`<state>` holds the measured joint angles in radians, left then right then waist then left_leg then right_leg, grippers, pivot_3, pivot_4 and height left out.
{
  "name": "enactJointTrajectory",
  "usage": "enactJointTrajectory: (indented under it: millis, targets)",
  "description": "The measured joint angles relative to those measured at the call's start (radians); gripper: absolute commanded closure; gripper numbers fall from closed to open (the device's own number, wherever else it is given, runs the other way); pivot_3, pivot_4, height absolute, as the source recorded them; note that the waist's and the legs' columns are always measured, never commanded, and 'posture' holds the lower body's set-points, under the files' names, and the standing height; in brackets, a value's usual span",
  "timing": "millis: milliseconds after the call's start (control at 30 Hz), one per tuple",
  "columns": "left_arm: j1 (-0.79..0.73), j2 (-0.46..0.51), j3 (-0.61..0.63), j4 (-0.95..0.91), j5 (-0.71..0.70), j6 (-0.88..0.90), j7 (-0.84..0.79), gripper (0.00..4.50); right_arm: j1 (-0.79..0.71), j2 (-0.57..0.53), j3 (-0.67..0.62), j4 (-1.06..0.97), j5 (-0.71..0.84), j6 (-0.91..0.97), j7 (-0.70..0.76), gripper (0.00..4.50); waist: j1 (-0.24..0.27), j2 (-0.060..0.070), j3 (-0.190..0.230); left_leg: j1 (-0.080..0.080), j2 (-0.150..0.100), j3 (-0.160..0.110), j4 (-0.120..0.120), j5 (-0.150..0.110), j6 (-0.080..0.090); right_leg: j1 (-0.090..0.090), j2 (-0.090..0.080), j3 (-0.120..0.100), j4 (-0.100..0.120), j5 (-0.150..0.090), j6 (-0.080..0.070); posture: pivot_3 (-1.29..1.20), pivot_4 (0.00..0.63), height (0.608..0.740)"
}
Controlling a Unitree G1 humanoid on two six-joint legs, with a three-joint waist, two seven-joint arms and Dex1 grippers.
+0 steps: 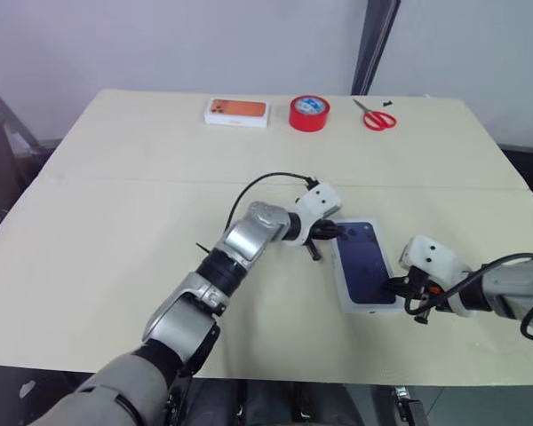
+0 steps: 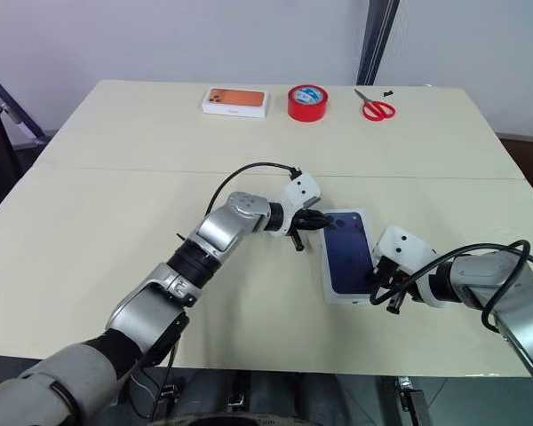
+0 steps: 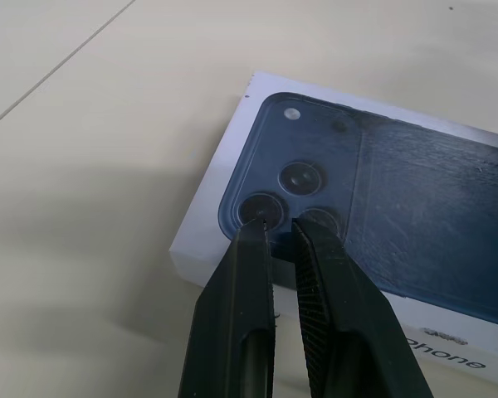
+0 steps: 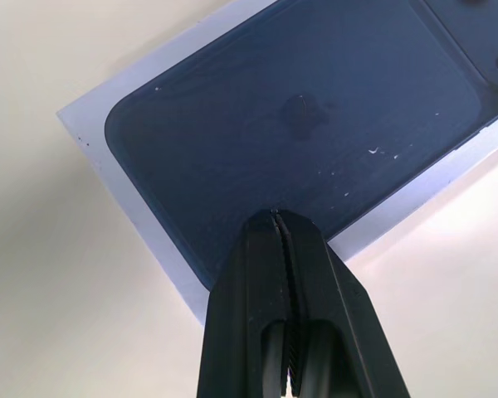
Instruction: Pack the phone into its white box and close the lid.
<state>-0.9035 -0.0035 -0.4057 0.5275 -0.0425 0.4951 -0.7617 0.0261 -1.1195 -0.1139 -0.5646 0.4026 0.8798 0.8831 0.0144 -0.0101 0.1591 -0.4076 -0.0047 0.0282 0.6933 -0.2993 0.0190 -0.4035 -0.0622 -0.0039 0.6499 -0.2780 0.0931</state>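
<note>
The white box (image 1: 345, 286) lies on the cream table (image 1: 115, 195), right of centre and towards the near edge, and its top face carries a dark navy-blue picture of a phone back with rounded corners, framed by a thin white margin. In the left wrist view that navy face (image 3: 398, 207) has a camera block at one corner with three round lenses, and grey lettering runs along the white side wall. Whether this is the closed lid with its printed top or the phone itself lying in the tray cannot be told. The long axis runs near to far, tilted slightly so the far end leans left; the camera corner is at the far left. The left gripper (image 1: 330, 232) reaches in from the left, its two black fingers (image 3: 241, 332) nearly closed with a narrow gap, tips over the camera lenses, holding nothing. The right gripper (image 1: 396, 287) sits at the near right edge of the box, its fingers pressed fully together, tips just over the navy face near that edge. Along the far side of the table, well apart, lie a closed box with an orange top (image 1: 237, 112), a red tape roll (image 1: 309, 113) and red-handled scissors (image 1: 377, 115).
</note>
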Motion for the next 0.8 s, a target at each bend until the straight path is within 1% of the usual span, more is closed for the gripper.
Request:
enactJointTrajectory:
  millis: [67, 100, 133, 200, 267, 300, 367, 467, 567, 700, 800]
  targets:
    - [0.009, 0.002, 0.021, -0.003, -0.005, -0.007, 0.006, 3.99, -0.011, 0.012, -0.003, 0.012, -0.002, -0.012, -0.009, 4.45, -0.001, 0.0, 0.0, 0.0, 0.0, 0.0, 0.0, 0.0, 0.0, 0.0, 0.0, 0.0, 0.0, 0.0, 0.0, 0.0, 0.15, 0.725]
    - [0.017, 0.006, 0.04, -0.009, -0.011, -0.012, 0.013, 3.99, -0.032, 0.035, -0.012, 0.035, -0.002, -0.018, -0.021, 4.45, -0.003, 0.0, 0.0, -0.001, 0.0, 0.0, 0.0, 0.0, 0.0, -0.001, 0.0, 0.0, 0.001, 0.0, 0.0, 0.0, 0.15, 0.725]
    - [0.036, 0.02, 0.069, -0.031, -0.019, -0.026, 0.026, 3.99, -0.067, 0.075, -0.035, 0.073, -0.004, -0.04, -0.042, 4.45, -0.009, 0.0, 0.0, -0.001, 0.0, 0.001, 0.0, 0.0, 0.0, -0.003, 0.0, 0.002, 0.002, 0.0, 0.0, 0.0, 0.15, 0.725]
    - [0.069, 0.06, 0.128, -0.1, -0.04, -0.043, 0.045, 3.99, -0.133, 0.111, -0.073, 0.145, -0.008, -0.081, -0.079, 4.45, -0.013, 0.001, 0.001, -0.001, 0.0, 0.002, -0.001, 0.001, -0.002, -0.006, -0.001, 0.003, 0.004, 0.0, 0.0, 0.0, 0.15, 0.725]
    - [0.126, 0.128, 0.211, -0.238, -0.076, -0.048, 0.055, 3.99, -0.21, 0.132, -0.125, 0.235, -0.006, -0.112, -0.101, 4.45, -0.02, 0.001, 0.001, -0.001, 0.001, 0.001, -0.003, 0.003, -0.005, -0.006, -0.001, 0.003, 0.005, 0.0, 0.0, 0.0, 0.15, 0.725]
    - [0.16, 0.171, 0.251, -0.312, -0.09, -0.046, 0.059, 3.99, -0.244, 0.136, -0.149, 0.284, -0.004, -0.127, -0.101, 4.45, -0.021, 0.001, 0.001, -0.001, 0.001, 0.001, -0.005, 0.006, -0.011, -0.007, -0.001, 0.003, 0.004, 0.0, 0.0, 0.0, 0.15, 0.725]
    - [0.251, 0.256, 0.313, -0.453, -0.116, -0.037, 0.059, 3.99, -0.283, 0.142, -0.182, 0.371, -0.002, -0.17, -0.088, 4.45, -0.023, 0.002, 0.0, 0.0, 0.0, 0.002, -0.007, 0.007, -0.013, -0.006, -0.001, 0.003, 0.003, 0.0, 0.0, 0.0, 0.15, 0.725]
    - [0.419, 0.381, 0.386, -0.6, -0.14, 0.002, 0.05, 3.99, -0.324, 0.146, -0.175, 0.494, -0.007, -0.236, -0.05, 4.45, -0.024, 0.002, 0.0, 0.0, 0.0, 0.002, -0.008, 0.007, -0.013, -0.006, -0.001, 0.003, 0.003, 0.0, 0.0, 0.0, 0.15, 0.725]
    - [0.574, 0.471, 0.451, -0.693, -0.154, 0.023, 0.047, 3.99, -0.344, 0.149, -0.159, 0.557, -0.007, -0.276, -0.005, 4.45, -0.025, 0.002, 0.0, 0.0, 0.0, 0.002, -0.008, 0.005, -0.009, -0.006, -0.002, 0.003, 0.003, 0.0, 0.0, 0.0, 0.15, 0.725]
    - [0.725, 0.504, 0.573, -0.783, -0.192, 0.045, 0.087, 3.99, -0.356, 0.17, -0.134, 0.594, -0.005, -0.331, 0.056, 4.45, -0.019, 0.002, 0.0, 0.0, 0.0, 0.002, -0.008, 0.005, -0.009, -0.006, -0.003, 0.002, 0.002, 0.0, 0.0, 0.0, 0.15, 0.725]
    - [0.773, 0.504, 0.61, -0.808, -0.206, 0.046, 0.12, 3.99, -0.364, 0.197, -0.115, 0.612, -0.003, -0.347, 0.085, 4.45, -0.017, 0.002, 0.0, 0.0, 0.0, 0.002, -0.008, 0.005, -0.009, -0.006, -0.004, 0.002, 0.002, 0.0, 0.0, 0.0, 0.15, 0.725]
